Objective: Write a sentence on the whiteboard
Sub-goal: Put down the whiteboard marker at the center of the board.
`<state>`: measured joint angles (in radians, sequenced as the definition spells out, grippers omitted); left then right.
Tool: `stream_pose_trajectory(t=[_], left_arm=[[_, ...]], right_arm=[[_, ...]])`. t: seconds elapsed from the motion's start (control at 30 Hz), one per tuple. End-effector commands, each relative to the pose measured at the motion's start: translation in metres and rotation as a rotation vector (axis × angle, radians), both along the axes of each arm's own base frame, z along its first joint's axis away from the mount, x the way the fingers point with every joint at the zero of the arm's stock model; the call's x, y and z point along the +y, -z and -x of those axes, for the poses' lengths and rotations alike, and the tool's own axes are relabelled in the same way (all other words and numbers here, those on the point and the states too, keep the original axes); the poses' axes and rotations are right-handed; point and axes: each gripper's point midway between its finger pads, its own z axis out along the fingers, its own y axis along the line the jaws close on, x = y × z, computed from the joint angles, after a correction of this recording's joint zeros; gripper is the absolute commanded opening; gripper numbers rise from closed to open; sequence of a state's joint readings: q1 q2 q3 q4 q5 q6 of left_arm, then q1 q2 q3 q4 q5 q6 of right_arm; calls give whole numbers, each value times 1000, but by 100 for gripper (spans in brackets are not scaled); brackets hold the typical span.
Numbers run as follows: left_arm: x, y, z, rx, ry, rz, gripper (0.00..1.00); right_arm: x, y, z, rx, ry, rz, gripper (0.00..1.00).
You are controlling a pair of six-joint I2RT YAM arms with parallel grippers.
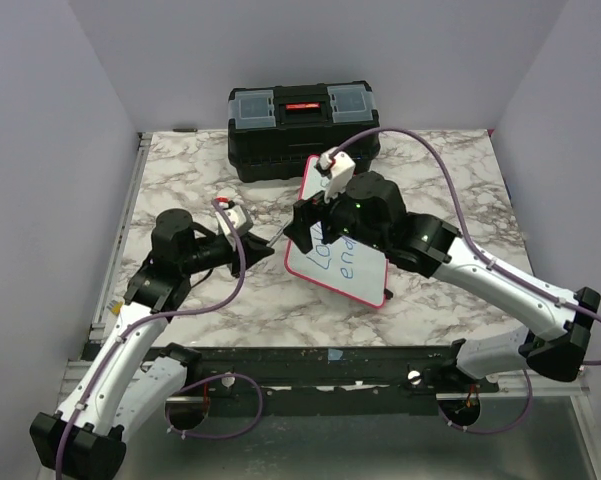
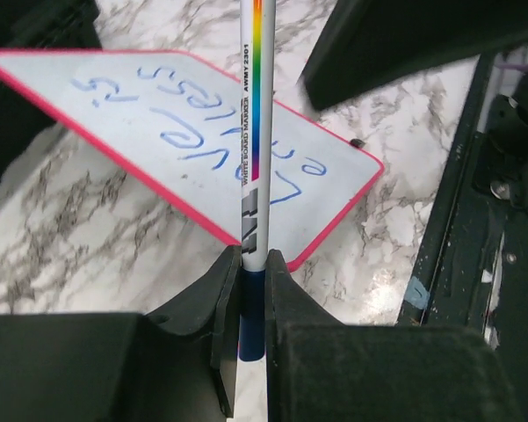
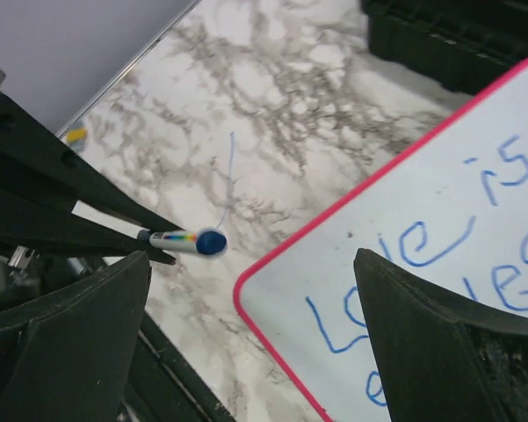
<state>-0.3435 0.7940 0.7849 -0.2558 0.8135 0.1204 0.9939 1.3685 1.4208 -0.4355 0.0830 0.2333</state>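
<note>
Toolbox (image 1: 302, 130): black, lid closed, at 12 o'clock on the table (image 1: 180, 180); I cannot see inside it.
Table: marble; a thin blue stroke (image 3: 231, 171) lies on it near the marker's tip.
In the way: in the top view my right arm crosses the board's 12 o'clock half and hides part of the writing.
Left pincer (image 2: 253, 264): narrow, clamped on the marker (image 2: 256, 132), a white barrel with a rainbow stripe.
Marker tip (image 3: 211, 242): blue, over the marble, just off the board's 9 o'clock edge.
Right pincer (image 3: 253, 290): wide, holding nothing; the board's pink corner shows between my fingers (image 3: 70, 325).
Board (image 1: 358, 280): pink-framed, mid-table, at 3 o'clock of my left pincer.
Sentence (image 2: 184, 123): blue, "Love is", with a word starting "en" beneath.
</note>
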Motion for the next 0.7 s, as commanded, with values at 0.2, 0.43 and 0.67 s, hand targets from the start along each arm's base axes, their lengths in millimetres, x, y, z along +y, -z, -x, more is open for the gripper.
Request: stream_pose_trajectory(t=[0.2, 0.43, 0.67], left_arm=[[52, 31, -58, 267, -614, 164, 0], [78, 82, -75, 409, -866, 200, 0], [78, 140, -90, 551, -961, 185, 0]], right_arm=[[-65, -37, -31, -146, 382, -137, 100], [-72, -28, -32, -130, 419, -132, 100], [-70, -19, -26, -89, 406, -152, 100]])
